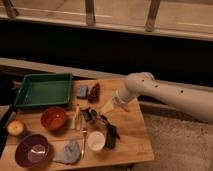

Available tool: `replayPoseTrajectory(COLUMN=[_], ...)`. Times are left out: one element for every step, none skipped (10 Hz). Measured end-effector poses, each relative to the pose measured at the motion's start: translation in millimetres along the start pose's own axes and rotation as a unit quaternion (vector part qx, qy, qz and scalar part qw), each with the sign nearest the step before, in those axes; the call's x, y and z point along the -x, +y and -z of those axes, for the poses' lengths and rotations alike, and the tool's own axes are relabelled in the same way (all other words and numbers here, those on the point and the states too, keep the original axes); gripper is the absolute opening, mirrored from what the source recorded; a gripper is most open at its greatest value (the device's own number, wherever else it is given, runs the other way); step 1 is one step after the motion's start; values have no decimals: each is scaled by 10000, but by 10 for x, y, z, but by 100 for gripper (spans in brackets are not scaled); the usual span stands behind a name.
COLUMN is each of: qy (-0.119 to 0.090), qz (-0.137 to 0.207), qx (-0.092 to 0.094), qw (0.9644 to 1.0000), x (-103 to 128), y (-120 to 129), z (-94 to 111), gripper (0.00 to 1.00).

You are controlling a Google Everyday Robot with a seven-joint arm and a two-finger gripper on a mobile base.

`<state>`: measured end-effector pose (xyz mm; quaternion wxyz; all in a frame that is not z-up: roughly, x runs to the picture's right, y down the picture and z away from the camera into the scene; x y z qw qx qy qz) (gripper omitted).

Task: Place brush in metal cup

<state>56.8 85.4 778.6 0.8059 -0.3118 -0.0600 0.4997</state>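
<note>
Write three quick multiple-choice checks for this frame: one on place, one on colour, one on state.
1. Where is the gripper?
A. Raised over the middle of the table, behind the white cup
B. Resting on the table
C. Off the table's left edge

2. What colour is the front-left bowl?
A. White
B. Purple
C. Green

3. How does the white cup stand?
A. On its side
B. Upside down
C. Upright

Answers:
1 A, the arm reaches in from the right and ends mid-table behind the cup.
2 B, its inside and rim are purple.
3 C, its open mouth faces up.
</note>
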Motion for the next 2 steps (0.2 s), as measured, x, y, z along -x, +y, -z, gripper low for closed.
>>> replayPoseTrajectory(qy=[-112,-223], qz=[-263,-447], qx=[-461,-758], qw=[9985,9959], x=[26,44], y=[-190,-307], z=[102,173], gripper=[75,75])
